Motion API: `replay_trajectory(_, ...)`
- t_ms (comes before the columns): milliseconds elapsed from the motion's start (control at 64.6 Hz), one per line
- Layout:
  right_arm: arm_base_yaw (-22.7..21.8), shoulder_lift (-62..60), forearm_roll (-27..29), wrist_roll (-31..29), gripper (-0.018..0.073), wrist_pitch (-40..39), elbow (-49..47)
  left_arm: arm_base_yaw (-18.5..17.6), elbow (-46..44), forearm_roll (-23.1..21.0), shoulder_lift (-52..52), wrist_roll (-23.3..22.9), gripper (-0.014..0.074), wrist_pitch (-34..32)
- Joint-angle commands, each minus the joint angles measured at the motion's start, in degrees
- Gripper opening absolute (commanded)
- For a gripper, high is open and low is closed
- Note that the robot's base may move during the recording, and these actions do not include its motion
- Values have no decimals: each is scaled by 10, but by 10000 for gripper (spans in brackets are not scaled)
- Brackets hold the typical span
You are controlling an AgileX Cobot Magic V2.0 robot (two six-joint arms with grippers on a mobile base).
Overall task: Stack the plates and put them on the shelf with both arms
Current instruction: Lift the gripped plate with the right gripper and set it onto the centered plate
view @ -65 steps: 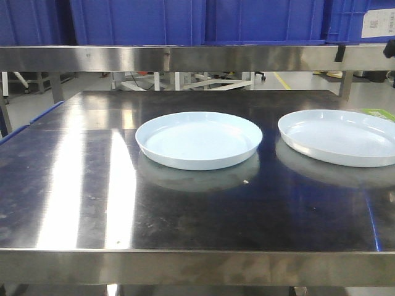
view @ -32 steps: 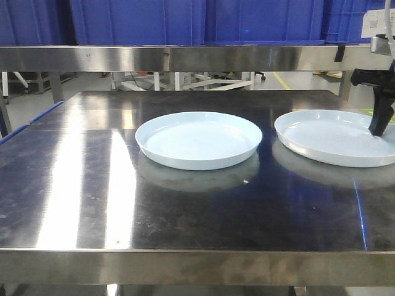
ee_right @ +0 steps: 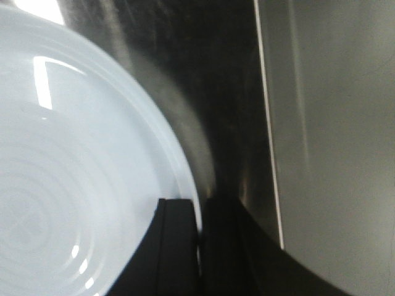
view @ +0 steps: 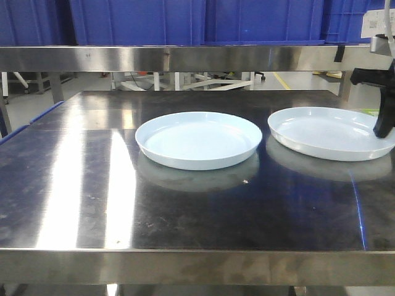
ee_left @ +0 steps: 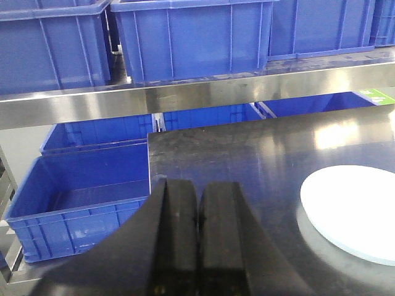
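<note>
Two pale bluish-white plates lie on the steel table. One plate (view: 199, 139) rests flat in the middle. The right plate (view: 327, 131) is held at its right rim by my right gripper (view: 384, 126), which is shut on it. In the right wrist view one finger lies inside that plate (ee_right: 74, 185) and the other outside the rim, at the right gripper (ee_right: 199, 216). My left gripper (ee_left: 197, 203) is shut on nothing, above the table's left part, with a plate (ee_left: 355, 213) to its right. The steel shelf (view: 185, 57) runs across the back.
Blue crates (view: 259, 18) stand on the shelf above the table. More blue bins (ee_left: 80, 203) sit low beside the table's left edge. The table's right edge (ee_right: 268, 123) runs just past the held plate.
My right gripper came in from the right and closed on the right plate's rim. That plate has slid a little left, with its right side slightly raised. The middle plate has not moved.
</note>
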Motion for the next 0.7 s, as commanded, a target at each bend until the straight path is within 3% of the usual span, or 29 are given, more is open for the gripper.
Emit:
replay_trajectory(0,-12,-41,-3,-1,49,-9,-18,1,-16,-1,1,-3,83,-54)
replay_trajectory(217,-40,-79,10,-1,49,-9,-19,1,-16,-1,1,-3,83,-54)
replay_trajectory(418,-49,-113,119,0,49,-2,-19,1,-16,-1,1,-3,83,-54)
replay_trajectory(542,-21,-126,187,0,49,2,-19,1,-16,-1,1,-3,83,-54)
replay_trajectory(681,37,-126,205,0,49,-8,-19,1,-16,-1,1,-3,83,-54)
